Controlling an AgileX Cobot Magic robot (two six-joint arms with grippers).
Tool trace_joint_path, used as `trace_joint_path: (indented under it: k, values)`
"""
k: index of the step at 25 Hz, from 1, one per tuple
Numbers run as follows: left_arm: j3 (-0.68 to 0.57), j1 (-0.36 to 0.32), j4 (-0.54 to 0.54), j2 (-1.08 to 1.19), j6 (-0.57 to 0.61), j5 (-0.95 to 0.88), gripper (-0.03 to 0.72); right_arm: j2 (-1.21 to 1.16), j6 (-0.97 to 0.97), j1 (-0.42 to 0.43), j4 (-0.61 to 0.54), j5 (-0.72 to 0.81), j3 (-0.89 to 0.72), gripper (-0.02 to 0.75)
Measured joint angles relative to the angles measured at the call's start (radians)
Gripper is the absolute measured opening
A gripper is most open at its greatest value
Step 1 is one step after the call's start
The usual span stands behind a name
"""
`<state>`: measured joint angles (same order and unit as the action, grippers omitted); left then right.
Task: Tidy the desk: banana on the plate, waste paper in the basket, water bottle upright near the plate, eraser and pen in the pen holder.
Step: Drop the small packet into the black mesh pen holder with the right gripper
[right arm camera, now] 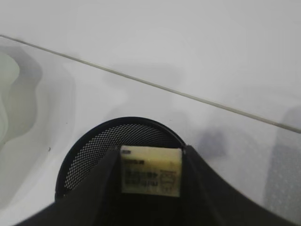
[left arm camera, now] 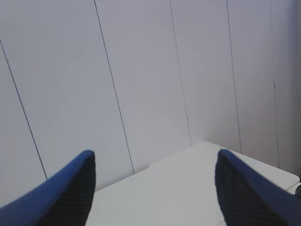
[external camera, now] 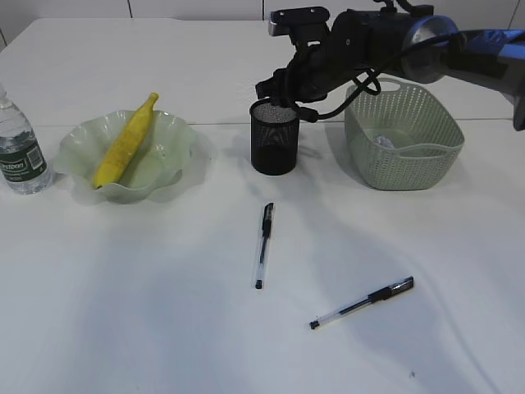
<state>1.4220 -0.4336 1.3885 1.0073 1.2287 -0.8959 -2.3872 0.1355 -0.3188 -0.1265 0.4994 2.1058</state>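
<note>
Your right end effector (right arm camera: 150, 176) hangs directly over the black mesh pen holder (external camera: 273, 136), clamped on the pale eraser (right arm camera: 151, 170), which sits pinched between the two dark fingers (right arm camera: 101, 183) above the holder's open mouth. From the exterior view, the right arm (external camera: 385, 41) reaches in from the upper right, its tip at the holder's rim.

Your left end effector (left arm camera: 155, 188) is raised and pointed at a panelled wall (left arm camera: 141, 80), its two blue fingers (left arm camera: 70, 188) spread wide with nothing between them.

On the white tabletop (external camera: 123, 312), the banana (external camera: 125, 142) lies diagonally across the pale green scalloped plate (external camera: 176, 160) at left. The water bottle (external camera: 18, 141) stands upright just beside the plate, at the left edge. To the right of the pen holder sits the green basket (external camera: 406, 144), with a scrap of white paper (external camera: 384, 141) showing inside.

Two pens lie loose in front: the near-upright pen (external camera: 263, 245) just below the holder, and the slanted pen (external camera: 362, 302) further right and nearer you, well apart from it.
</note>
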Motion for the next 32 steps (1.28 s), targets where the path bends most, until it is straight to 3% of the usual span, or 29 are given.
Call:
trace_joint_path:
  k: [26, 32]
  values:
    - [0.000, 0.000, 0.000, 0.000, 0.000, 0.000, 0.557, -0.016, -0.002, 0.004, 0.000, -0.062, 0.000, 0.348]
    - [0.000, 0.000, 0.000, 0.000, 0.000, 0.000, 0.557, -0.016, -0.002, 0.025, -0.045, -0.042, 0.000, 0.349]
